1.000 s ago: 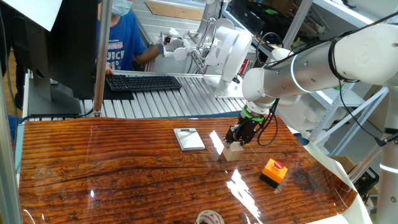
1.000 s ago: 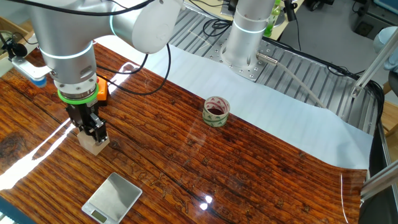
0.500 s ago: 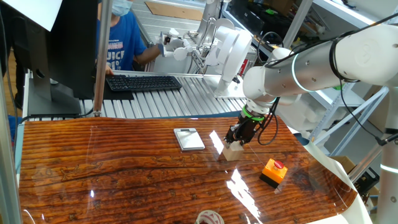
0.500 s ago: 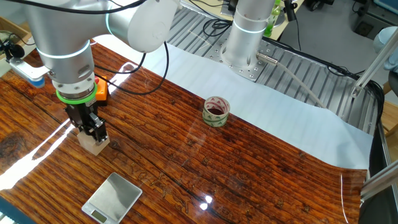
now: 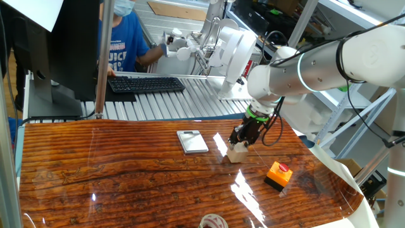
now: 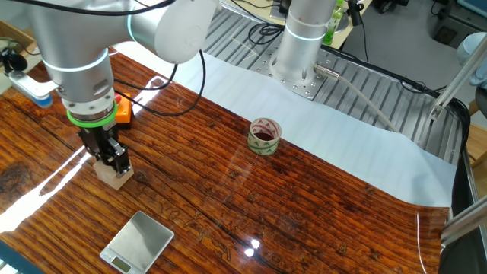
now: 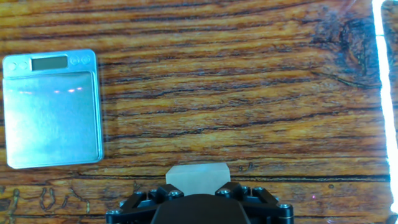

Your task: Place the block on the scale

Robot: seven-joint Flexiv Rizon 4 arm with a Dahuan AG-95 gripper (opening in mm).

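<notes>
The block (image 5: 237, 153), a light-tan wooden cube, sits between the fingers of my gripper (image 5: 243, 140), which is shut on it at or just above the tabletop. The other fixed view shows the same grip, with the gripper (image 6: 114, 160) over the block (image 6: 115, 178). In the hand view the block (image 7: 198, 175) shows between the jaws at the bottom edge. The scale (image 5: 192, 141), a flat silver-grey plate, lies on the table to the left of the block, apart from it. It also shows in the other fixed view (image 6: 137, 242) and the hand view (image 7: 53, 112).
An orange box with a red button (image 5: 278, 175) stands near the right front of the wooden table. A roll of tape (image 6: 264, 136) lies further along the table. A keyboard (image 5: 145, 83) and a person sit behind the table's far edge.
The arm's wrist has held still. The block stays between the fingers at nearly the same spot; the scale has not moved.
</notes>
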